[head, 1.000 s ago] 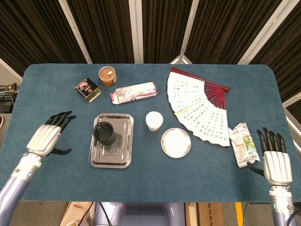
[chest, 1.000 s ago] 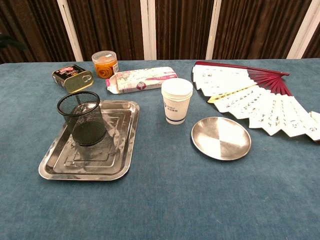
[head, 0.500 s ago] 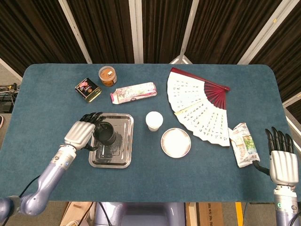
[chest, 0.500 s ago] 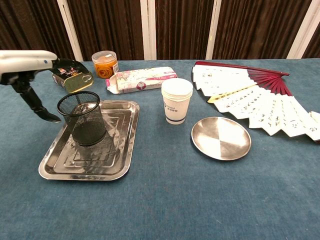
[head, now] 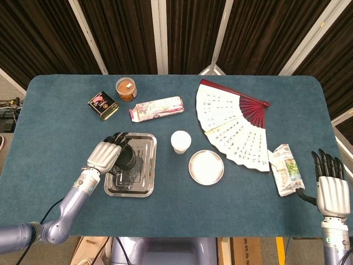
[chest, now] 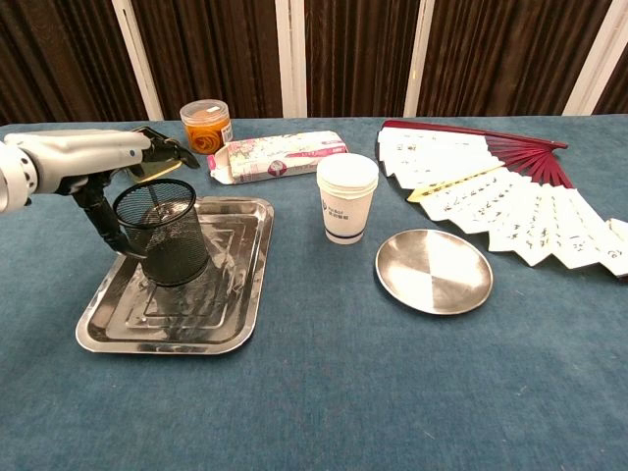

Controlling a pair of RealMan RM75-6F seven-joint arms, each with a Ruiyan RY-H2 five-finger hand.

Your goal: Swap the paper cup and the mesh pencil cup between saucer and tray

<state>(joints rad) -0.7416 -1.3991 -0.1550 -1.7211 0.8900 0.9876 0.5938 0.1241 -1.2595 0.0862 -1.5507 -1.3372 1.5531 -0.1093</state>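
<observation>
**Left hand closes in on pencil cup as swap gets under way**

Left hand (head: 106, 155) now sits over the near-left side of the mesh pencil cup (chest: 163, 232), its fingers (chest: 162, 144) arched above the rim and its thumb dropped down the cup's left wall; half a second ago it was beside the cup, and a second ago it hovered well out above the cloth to the left. Whether the fingers actually clasp the mesh cannot be told from either view. The cup has not moved: it stands upright on the back-left part of the steel tray (chest: 235, 314).

The paper cup (chest: 346, 198) stands upright on the blue table (head: 55, 110), between tray and saucer (chest: 434, 270) and just behind the saucer's left edge, exactly as before. The saucer carries nothing.

Right hand (head: 331, 187) is held raised over the table's near-right corner, fingers straight and slightly spread, holding nothing, beside a crumpled snack wrapper (head: 285, 168); its place matches half a second ago.

Behind lie an open paper fan (chest: 500, 191), a floral tissue pack (chest: 278, 157), an orange-filled jar (chest: 204, 125) and a small tin (head: 103, 105), all unmoved.
</observation>
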